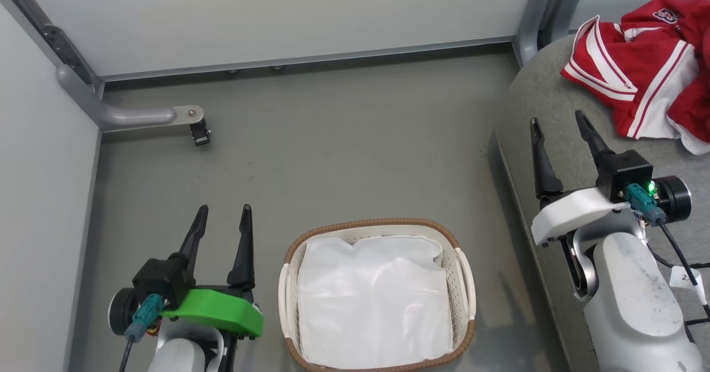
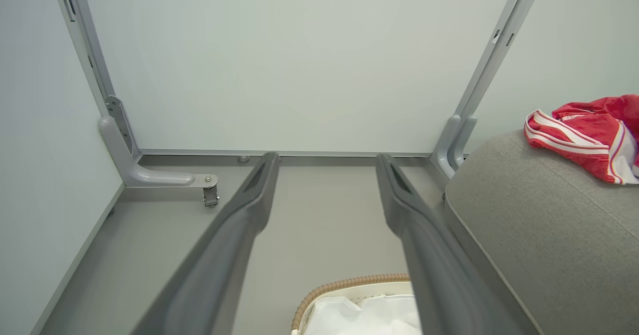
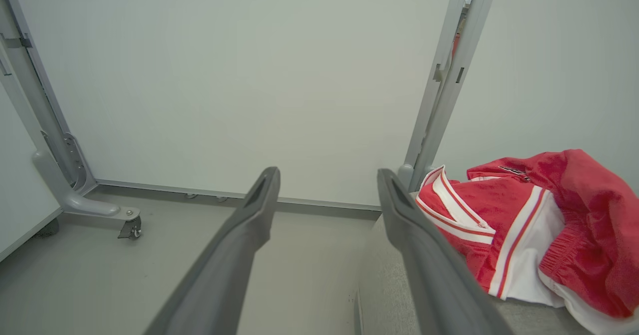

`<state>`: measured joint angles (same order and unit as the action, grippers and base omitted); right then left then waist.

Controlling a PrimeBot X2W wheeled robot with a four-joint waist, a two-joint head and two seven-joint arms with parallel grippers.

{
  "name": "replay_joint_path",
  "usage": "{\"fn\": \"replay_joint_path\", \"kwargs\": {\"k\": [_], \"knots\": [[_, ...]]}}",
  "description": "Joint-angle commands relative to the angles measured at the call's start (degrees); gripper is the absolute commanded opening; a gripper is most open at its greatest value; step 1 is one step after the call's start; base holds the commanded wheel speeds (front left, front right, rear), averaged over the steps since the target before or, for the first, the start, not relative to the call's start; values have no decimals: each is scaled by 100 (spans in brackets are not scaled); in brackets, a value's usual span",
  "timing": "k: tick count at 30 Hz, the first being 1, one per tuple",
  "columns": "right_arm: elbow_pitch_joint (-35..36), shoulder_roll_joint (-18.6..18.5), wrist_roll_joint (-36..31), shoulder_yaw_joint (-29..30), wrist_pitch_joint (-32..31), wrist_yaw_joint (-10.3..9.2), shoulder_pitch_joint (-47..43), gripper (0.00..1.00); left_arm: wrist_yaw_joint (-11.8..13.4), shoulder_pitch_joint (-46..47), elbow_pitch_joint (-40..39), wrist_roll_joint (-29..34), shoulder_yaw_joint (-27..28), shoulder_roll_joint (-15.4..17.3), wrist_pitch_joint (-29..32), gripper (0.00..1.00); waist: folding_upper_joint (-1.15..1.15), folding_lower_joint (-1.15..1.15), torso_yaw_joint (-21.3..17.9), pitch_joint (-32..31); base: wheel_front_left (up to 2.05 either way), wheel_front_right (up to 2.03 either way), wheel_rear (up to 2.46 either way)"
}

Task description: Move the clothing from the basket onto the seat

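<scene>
The red clothing [image 1: 643, 61] with white stripes lies crumpled on the grey seat [image 1: 546, 106] at the upper right; the clothing [image 2: 589, 138] and the clothing [image 3: 524, 225] also show in the wrist views, on the seat [image 2: 539, 230]. The white basket [image 1: 291, 300] with a brown rim stands on the floor at bottom centre, holding just a white liner sheet [image 1: 374, 300]. My left gripper [image 1: 224, 211] is open and empty left of the basket. My right gripper [image 1: 557, 120] is open and empty over the seat's edge, just short of the clothing.
Pale partition walls close off the back and left. A grey foot bracket with a caster [image 1: 197, 125] juts onto the grey floor at the left. A partition post [image 1: 546, 6] stands behind the seat.
</scene>
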<state>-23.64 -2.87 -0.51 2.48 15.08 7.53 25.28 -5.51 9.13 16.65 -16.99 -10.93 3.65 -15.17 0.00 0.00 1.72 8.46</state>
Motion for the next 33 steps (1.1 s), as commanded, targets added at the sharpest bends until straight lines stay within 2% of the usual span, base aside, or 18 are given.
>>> {"fn": "replay_joint_path", "kwargs": {"k": [1,7,11,19,33], "knots": [[77,-29,73,-60,12,-8,-159,100,8,-144,-36,15,96,-19,4,100,0,0,129,-131,0,0,0],[398,-18,617,-536,12,-8,-663,100,-16,-535,-133,-25,572,-57,4,100,0,0,168,-235,0,0,0],[583,-18,753,-734,12,-8,-1039,100,2,-800,-269,-42,818,-70,4,100,0,0,139,-316,0,0,0],[758,-12,1210,-562,12,-8,-1655,100,94,-1140,-401,-154,892,-76,4,100,0,0,116,-472,0,0,0],[782,-12,1221,-533,12,-8,-1841,100,87,-1264,-363,-230,908,-76,4,100,0,0,83,-664,0,0,0]]}}
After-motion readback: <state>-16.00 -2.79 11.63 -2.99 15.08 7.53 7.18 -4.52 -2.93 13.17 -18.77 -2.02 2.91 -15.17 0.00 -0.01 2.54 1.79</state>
